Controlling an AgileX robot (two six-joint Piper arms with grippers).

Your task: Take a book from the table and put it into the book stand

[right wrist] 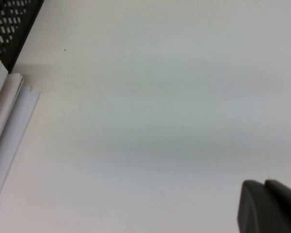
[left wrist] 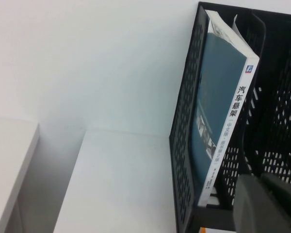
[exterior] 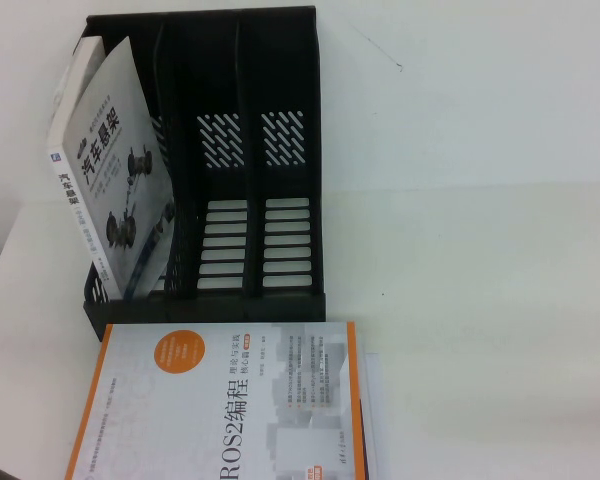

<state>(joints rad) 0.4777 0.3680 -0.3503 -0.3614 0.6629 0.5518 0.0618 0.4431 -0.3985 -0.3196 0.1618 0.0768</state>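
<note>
The white-grey book (exterior: 110, 170) with the black Chinese title stands in the leftmost slot of the black book stand (exterior: 290, 100), leaning left against the outer wall. In the left wrist view its spine (left wrist: 233, 121) shows inside the stand's perforated wall (left wrist: 184, 145). My left gripper (left wrist: 261, 178) is shut and empty, just in front of the stand, apart from the book. My right gripper (right wrist: 264, 183) is shut and empty over the bare white table (right wrist: 160, 107). Only a sliver of my left arm shows in the high view.
The orange-bordered ROS2 book (exterior: 225, 410) lies flat on the table (exterior: 480, 200) in front of the stand, on other books (right wrist: 9, 126). The stand's middle and right slots hold nothing. The table's left edge runs close to the stand.
</note>
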